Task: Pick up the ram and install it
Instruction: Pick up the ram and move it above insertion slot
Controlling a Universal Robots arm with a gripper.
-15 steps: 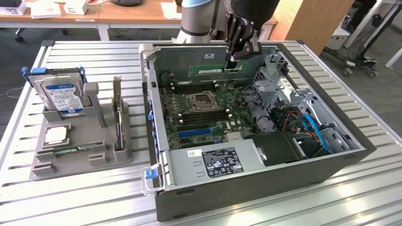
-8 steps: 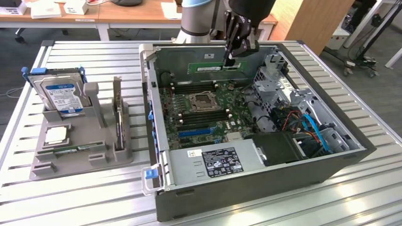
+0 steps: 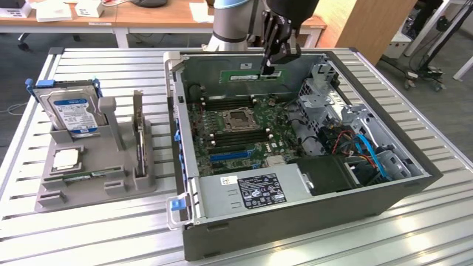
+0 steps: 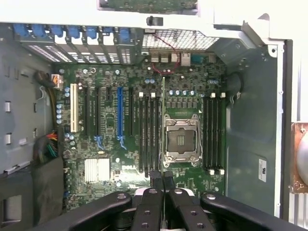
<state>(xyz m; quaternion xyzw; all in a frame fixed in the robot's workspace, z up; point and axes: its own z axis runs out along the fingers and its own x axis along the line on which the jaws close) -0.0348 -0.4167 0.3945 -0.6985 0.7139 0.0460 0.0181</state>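
The ram (image 3: 247, 77) is a thin green stick, held level above the far end of the open computer case (image 3: 414, 177). My gripper (image 3: 267, 69) is shut on it from above. In the wrist view the ram (image 4: 162, 120) shows edge-on as a thin line running away from my gripper (image 4: 162, 177). It hangs over the motherboard (image 4: 96, 144), between the black memory slots (image 4: 148, 134) and the processor socket (image 4: 182, 140). Another bank of memory slots (image 4: 214, 130) lies on the socket's other side. The stick is clear of the board.
At the exterior view's left a grey holder (image 3: 88, 183) carries a hard drive (image 3: 70, 111), an upright expansion card (image 3: 138, 133) and a second green stick (image 3: 85, 178) lying flat. Inside the case are a power supply (image 3: 251, 191), drive cage (image 3: 325, 94) and blue cables (image 3: 366, 149).
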